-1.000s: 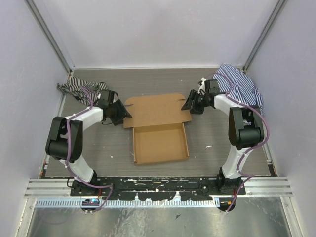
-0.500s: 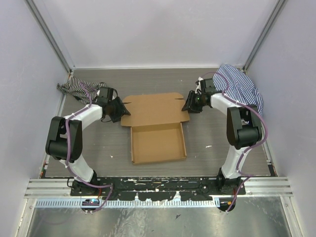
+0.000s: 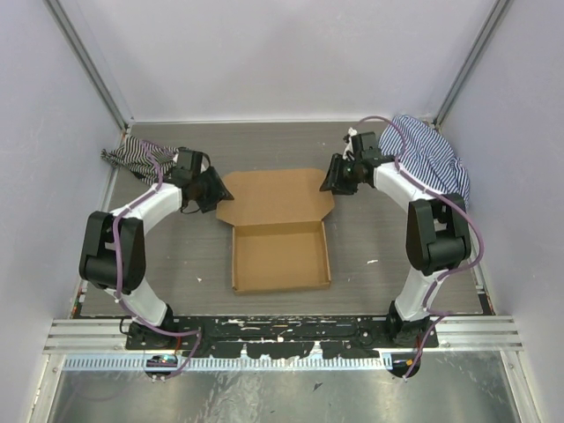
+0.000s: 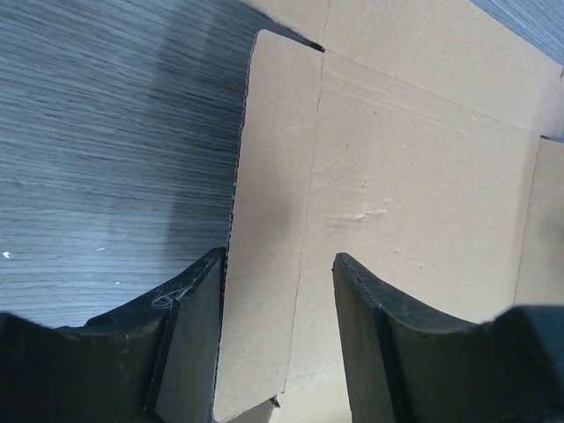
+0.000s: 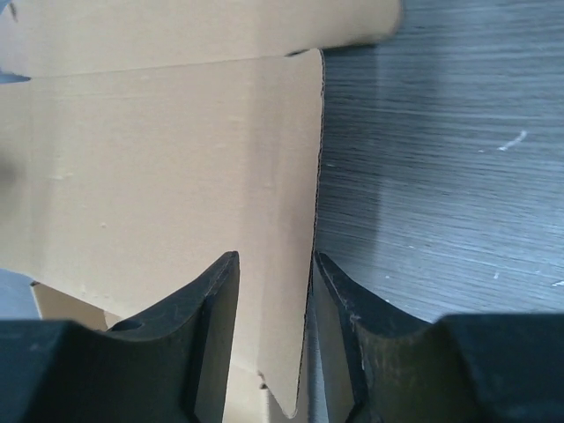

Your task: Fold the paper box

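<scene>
The paper box (image 3: 280, 256) is brown cardboard: a shallow tray with raised walls near the table's middle, and its lid panel (image 3: 275, 196) spread out behind it. My left gripper (image 3: 214, 189) is at the lid's left side flap. In the left wrist view that flap (image 4: 269, 220) runs between the spread jaws of the left gripper (image 4: 278, 352), against the left finger (image 4: 189, 344). My right gripper (image 3: 332, 176) is at the lid's right side flap. In the right wrist view that flap (image 5: 282, 220) sits between the narrower-spaced jaws of the right gripper (image 5: 273, 344), its edge along the right finger (image 5: 344, 344).
A striped cloth (image 3: 132, 159) lies at the back left behind the left arm. A larger striped cloth (image 3: 432, 154) is bunched at the back right corner behind the right arm. Walls enclose the grey table (image 3: 176, 256) on three sides.
Both grippers have moved toward the back of the table at the lid's side flaps. The box has slid a little left, and the lid looks shorter from above.
</scene>
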Robot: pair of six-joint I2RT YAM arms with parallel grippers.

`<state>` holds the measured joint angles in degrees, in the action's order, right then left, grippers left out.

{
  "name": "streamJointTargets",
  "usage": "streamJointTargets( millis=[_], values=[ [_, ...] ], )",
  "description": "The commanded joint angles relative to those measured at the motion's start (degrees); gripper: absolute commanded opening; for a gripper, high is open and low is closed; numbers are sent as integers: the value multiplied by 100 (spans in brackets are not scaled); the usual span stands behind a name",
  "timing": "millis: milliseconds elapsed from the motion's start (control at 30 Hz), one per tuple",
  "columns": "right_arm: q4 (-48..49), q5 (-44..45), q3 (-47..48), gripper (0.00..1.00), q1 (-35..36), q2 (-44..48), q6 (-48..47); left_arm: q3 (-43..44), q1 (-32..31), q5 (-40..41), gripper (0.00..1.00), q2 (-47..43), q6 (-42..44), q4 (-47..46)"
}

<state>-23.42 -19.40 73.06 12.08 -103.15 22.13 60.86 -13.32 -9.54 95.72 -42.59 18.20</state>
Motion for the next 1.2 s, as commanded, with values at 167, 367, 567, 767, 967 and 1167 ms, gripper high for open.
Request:
streamJointTargets(
  millis=[167, 367, 567, 767, 967, 1167],
  values=[
    [-121, 97, 417, 45, 388, 333, -134, 305, -233, -144, 57, -191, 30, 44],
    [-146, 15, 514, 46, 548, 184, -151, 511, -430, -105, 57, -186, 3, 97],
    [-188, 164, 597, 47, 826, -22, -160, 779, -705, -13, 57, -73, 20, 238],
    [-340, 461, 780, 47, 1082, -222, -250, 906, -911, 38, 57, 109, 40, 268],
    [-338, 487, 813, 47, 1181, -388, -261, 949, -996, 27, 57, 341, 32, 246],
    [-318, 481, 748, 46, 1266, -493, -284, 1002, -1130, 44, 57, 494, 40, 249]
  ],
)
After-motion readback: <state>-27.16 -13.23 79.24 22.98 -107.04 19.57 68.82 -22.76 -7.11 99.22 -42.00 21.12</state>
